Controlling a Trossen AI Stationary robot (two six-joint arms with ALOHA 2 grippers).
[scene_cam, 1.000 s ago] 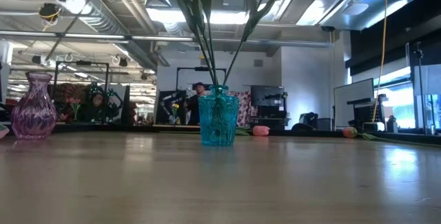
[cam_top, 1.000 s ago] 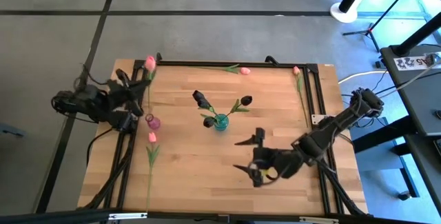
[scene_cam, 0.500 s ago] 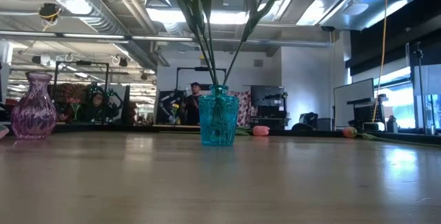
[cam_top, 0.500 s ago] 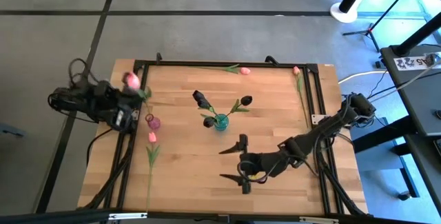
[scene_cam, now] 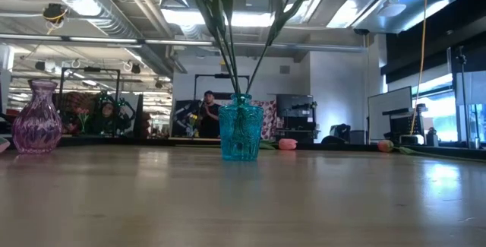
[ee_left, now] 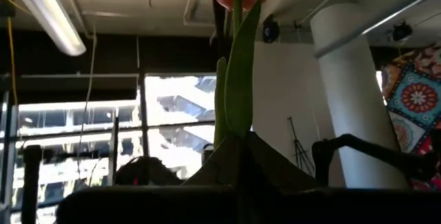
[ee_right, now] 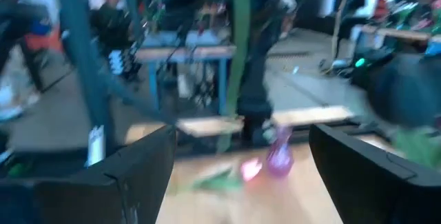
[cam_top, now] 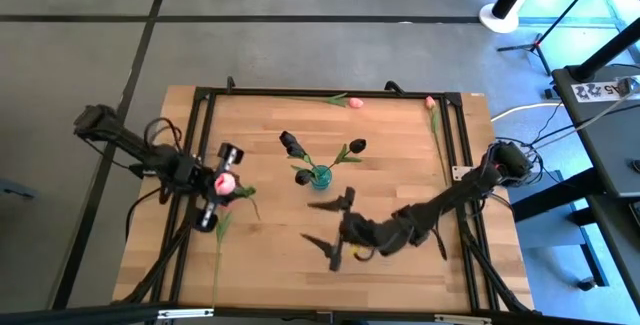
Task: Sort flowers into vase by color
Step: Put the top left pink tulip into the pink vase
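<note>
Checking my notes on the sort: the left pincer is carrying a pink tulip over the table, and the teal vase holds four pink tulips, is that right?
Not quite. The high view shows the four tulips in the teal vase have dark maroon heads, not pink. The rest holds: the left pincer grips a pink tulip over the table.

A teal vase (scene_cam: 241, 137) holding green stems (scene_cam: 228, 34) stands mid-surface (scene_cam: 243, 201); a purple vase (scene_cam: 38, 116) stands at the left edge, a pink flower head (scene_cam: 287, 144) lies behind.

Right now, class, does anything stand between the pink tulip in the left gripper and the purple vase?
Nothing visible does: the left gripper holds the pink tulip roughly over the purple vase, whose mouth shows empty.
</note>
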